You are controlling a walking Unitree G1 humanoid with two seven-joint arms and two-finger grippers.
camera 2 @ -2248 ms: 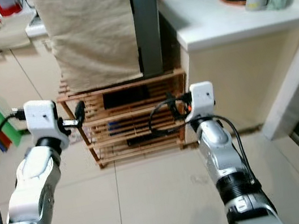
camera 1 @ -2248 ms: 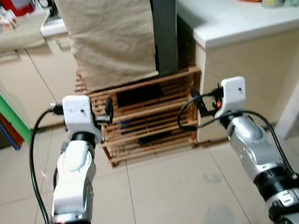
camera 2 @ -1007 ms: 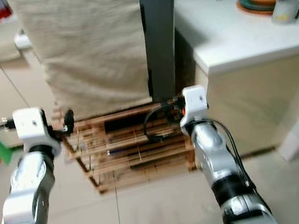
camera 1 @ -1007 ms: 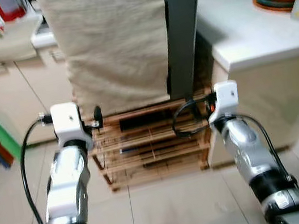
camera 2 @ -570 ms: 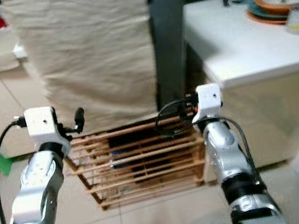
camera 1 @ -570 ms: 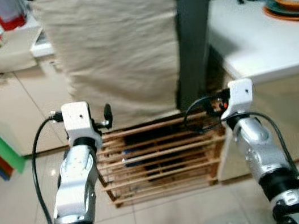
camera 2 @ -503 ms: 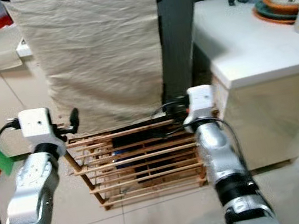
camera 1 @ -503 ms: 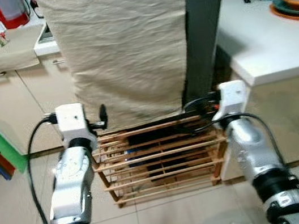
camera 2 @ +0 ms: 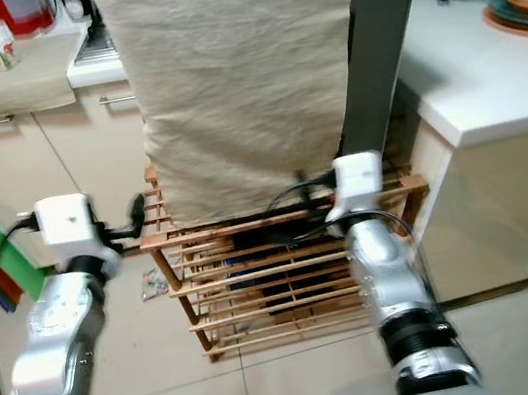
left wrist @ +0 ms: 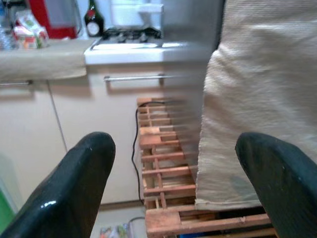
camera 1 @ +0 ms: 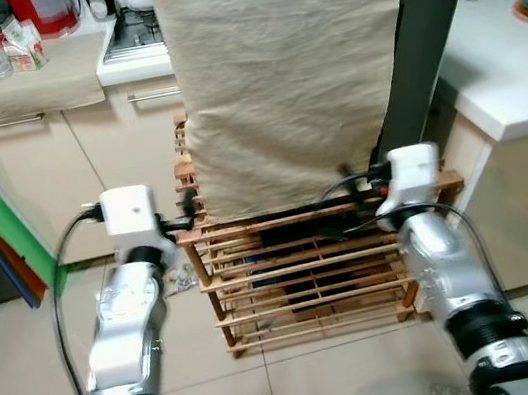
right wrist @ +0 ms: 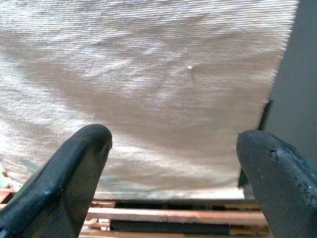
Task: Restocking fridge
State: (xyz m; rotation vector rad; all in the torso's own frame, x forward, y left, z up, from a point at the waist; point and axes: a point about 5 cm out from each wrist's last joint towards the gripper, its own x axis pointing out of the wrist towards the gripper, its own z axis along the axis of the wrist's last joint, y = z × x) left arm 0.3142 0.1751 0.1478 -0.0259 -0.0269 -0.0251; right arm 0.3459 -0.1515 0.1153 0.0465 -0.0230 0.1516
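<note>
1. Both arms are reaching forward; left gripper (left wrist: 171, 183) and right gripper (right wrist: 173, 178) are spread wide, holding nothing
2. The beige cloth (camera 1: 292, 61) is hanging over what is probably the fridge, above the wooden rack (camera 1: 297, 273)
3. Aligning squarely before closing in seems wise

Two arms, brushed-silver shells, black ribbed collar near each elbow end. White boxy wrist module on left arm (camera 1: 129, 212) and on right arm (camera 1: 412, 170). Black cable loops off each module; the left one runs down alongside the forearm. Left gripper (left wrist: 173, 183) and right gripper (right wrist: 171, 178): rounded glossy black fingers, spread apart.
</note>
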